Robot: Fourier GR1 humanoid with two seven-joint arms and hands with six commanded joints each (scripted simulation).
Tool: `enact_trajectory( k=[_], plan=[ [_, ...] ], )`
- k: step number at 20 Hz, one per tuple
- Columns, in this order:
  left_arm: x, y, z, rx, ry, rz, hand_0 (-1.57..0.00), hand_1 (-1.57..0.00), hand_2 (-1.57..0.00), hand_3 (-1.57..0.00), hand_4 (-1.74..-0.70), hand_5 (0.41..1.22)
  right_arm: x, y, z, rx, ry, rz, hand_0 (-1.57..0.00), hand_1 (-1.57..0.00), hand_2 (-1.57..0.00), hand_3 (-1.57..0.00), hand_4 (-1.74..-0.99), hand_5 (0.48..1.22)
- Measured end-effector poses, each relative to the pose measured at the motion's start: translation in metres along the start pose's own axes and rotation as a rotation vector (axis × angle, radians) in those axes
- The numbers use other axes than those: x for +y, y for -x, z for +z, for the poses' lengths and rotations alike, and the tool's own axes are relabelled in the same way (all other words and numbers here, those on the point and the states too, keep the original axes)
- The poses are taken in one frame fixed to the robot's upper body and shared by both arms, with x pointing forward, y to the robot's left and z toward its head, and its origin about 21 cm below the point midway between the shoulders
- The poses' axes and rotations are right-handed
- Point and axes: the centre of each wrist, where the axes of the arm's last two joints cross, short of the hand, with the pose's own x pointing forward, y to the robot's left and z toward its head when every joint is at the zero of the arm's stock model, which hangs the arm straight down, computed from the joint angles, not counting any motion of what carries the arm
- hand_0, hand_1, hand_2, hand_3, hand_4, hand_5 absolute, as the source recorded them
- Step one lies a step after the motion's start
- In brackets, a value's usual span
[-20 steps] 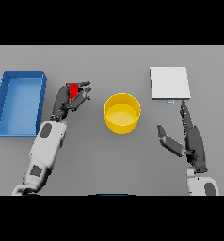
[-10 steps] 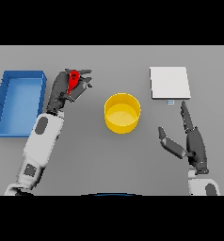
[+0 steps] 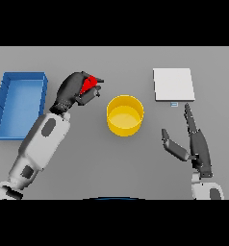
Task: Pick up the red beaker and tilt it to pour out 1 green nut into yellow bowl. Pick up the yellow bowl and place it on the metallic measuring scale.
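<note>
From the head view, I have my left hand (image 3: 77, 91) wrapped around the small red beaker (image 3: 90, 82), fingers curled over it so only a wedge of red shows between them. It sits up off the grey table (image 3: 114, 173), left of the round yellow bowl (image 3: 125, 115) and not yet over it. I judge I am in the carry stage of the pour: the next move calls for bringing the beaker across until its lip is above the bowl's opening, then tipping gently so only one green nut drops; I cannot see the nut. My right hand (image 3: 193, 144) rests idle, fingers straight, thumb apart, holding nothing, below the flat metallic measuring scale (image 3: 173, 84). An open blue tray (image 3: 6, 98) lies far left.
</note>
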Motion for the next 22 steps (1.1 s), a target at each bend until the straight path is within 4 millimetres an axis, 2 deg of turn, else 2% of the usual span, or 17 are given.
enact_trajectory(
  k=[4,7,9,11,12,14,16,19,22],
  plan=[
    [-0.004,-0.017,-0.005,-0.002,0.051,-0.312,-1.57,-1.57,-1.57,-1.57,-1.74,1.127,0.001,-0.003,-0.003,0.010,-0.005,-0.024,0.00,0.00,0.00,0.00,-1.256,0.690],
    [-0.003,-0.030,-0.009,-0.049,0.087,-0.536,-1.57,-1.57,-1.57,-1.57,-1.74,1.173,-0.001,0.000,0.003,-0.003,-0.012,-0.016,0.00,0.00,0.00,0.00,-1.270,0.700],
    [-0.006,-0.035,-0.011,-0.070,0.114,-0.639,-1.57,-1.57,-1.57,-1.57,-1.74,1.190,0.002,0.000,0.000,0.012,-0.011,-0.017,0.00,0.00,0.00,0.00,-1.274,0.704],
    [-0.005,-0.046,-0.016,-0.093,0.130,-0.740,-1.57,-1.57,-1.57,-1.57,-1.65,1.201,0.002,-0.002,0.000,0.006,-0.010,-0.019,0.00,0.00,0.00,0.00,-1.284,0.705],
    [-0.008,-0.049,-0.019,-0.105,0.152,-0.801,-1.57,-1.57,-1.57,-1.57,-1.67,1.205,0.002,-0.001,0.002,0.000,-0.004,-0.026,0.00,0.00,0.00,0.00,-1.283,0.702],
    [-0.005,-0.056,-0.022,-0.135,0.201,-0.911,-1.57,-1.57,-1.57,-1.39,-1.69,1.211,0.003,0.001,0.004,-0.002,-0.004,-0.044,0.00,0.00,0.00,0.00,-1.287,0.690],
    [-0.009,-0.067,-0.028,-0.149,0.248,-1.012,-1.57,-1.57,-1.57,-1.28,-1.70,1.215,0.006,0.001,0.001,0.019,0.001,-0.068,0.00,0.00,0.00,0.00,-1.292,0.678],
    [-0.017,-0.077,-0.032,-0.227,0.327,-1.146,-1.57,-1.57,-1.57,-1.42,-1.72,1.218,0.002,0.004,0.001,0.003,0.020,-0.087,0.00,0.00,0.00,0.00,-1.294,0.657],
    [-0.031,-0.084,-0.034,-0.276,0.390,-1.284,-1.57,-1.57,-1.57,-1.49,-1.73,1.219,0.004,0.005,0.003,0.004,0.013,-0.101,0.00,0.00,0.00,0.00,-1.290,0.644]
  ],
)
